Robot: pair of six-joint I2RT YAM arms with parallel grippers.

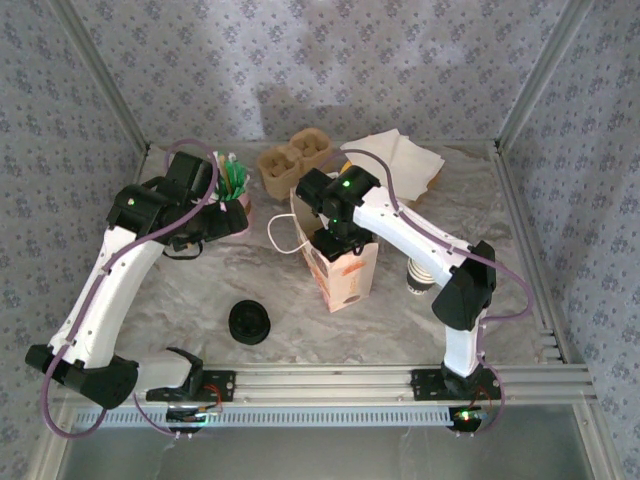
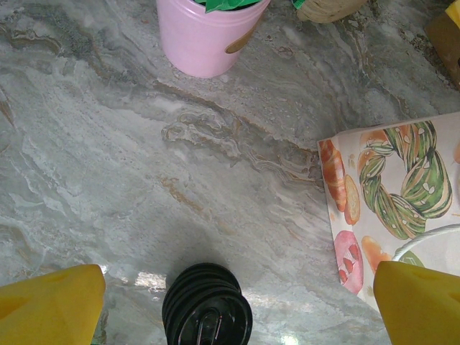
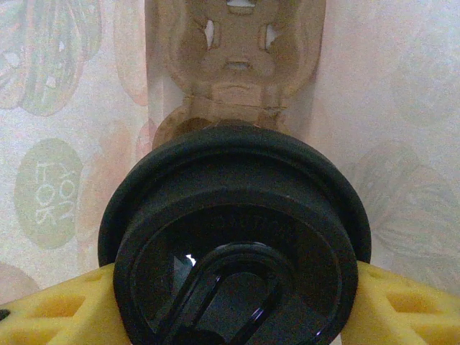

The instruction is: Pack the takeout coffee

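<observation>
My right jaws clamped part-open around takeout coffee, inside bag. Lower straight into carrier socket, keep upright, release gently. Left jaws wide, empty.

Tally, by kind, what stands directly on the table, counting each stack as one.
Pink plastic tub: 1
Brown pulp cup carrier: 1
Brown-and-yellow box: 1
Printed paper bag: 1
Black plastic lid stack: 1
Pale paper cup stack: 1
Total: 6
</observation>
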